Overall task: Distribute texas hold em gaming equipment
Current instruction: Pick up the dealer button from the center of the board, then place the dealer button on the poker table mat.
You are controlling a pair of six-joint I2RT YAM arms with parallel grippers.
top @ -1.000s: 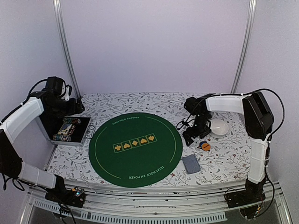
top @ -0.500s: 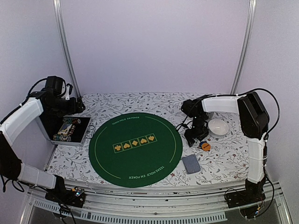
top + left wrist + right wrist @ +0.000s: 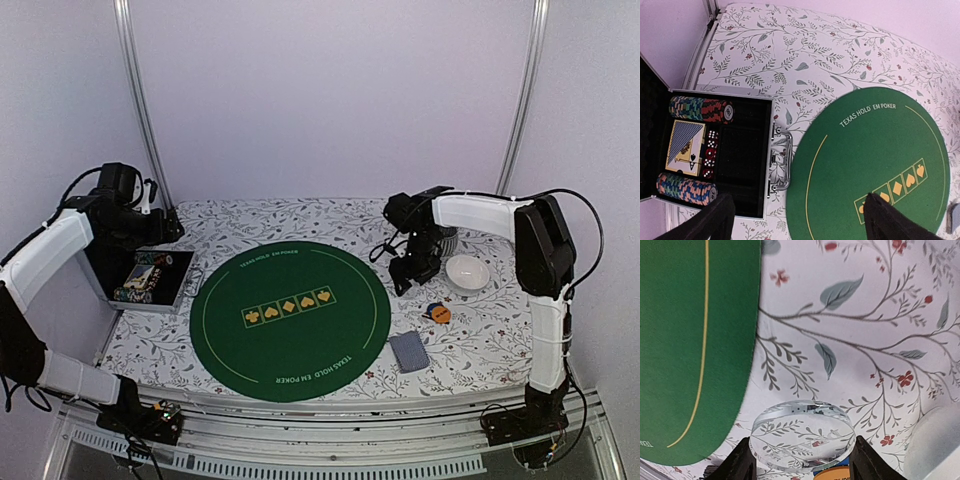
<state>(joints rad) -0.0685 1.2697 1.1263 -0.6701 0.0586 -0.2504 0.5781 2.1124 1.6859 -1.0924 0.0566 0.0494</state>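
Right wrist cam: right gripper (image 3: pixel 802 462) has its two fingers pressed on opposite sides of the clear disc (image 3: pixel 802 432), so it's gripping the disc, jaws roughly half apart. Disc sits flat btwn the pads over the floral cloth (image 3: pixel 865 330), just beside the curved edge of the green mat (image 3: pixel 695 340). A bit of the orange button (image 3: pixel 832 474) peeks out under the disc, and a blurred pale shape at lower right looks like the white bowl (image 3: pixel 935 440). On the top cam that gripper hangs btwn the mat and the bowl; the button lies on the cloth near the bowl, w/ a grey-blue card stack (image 3: pixel 408 351) closer to me by the mat's rim. Left gripper (image 3: pixel 800 225) is spread wide w/ nothing in it, hovering over the cloth btwn the mat and the open case (image 3: pixel 742 165). Case holds two rows of poker chips (image 3: pixel 700 108), a card deck (image 3: pixel 685 147) and red dice (image 3: pixel 710 152).
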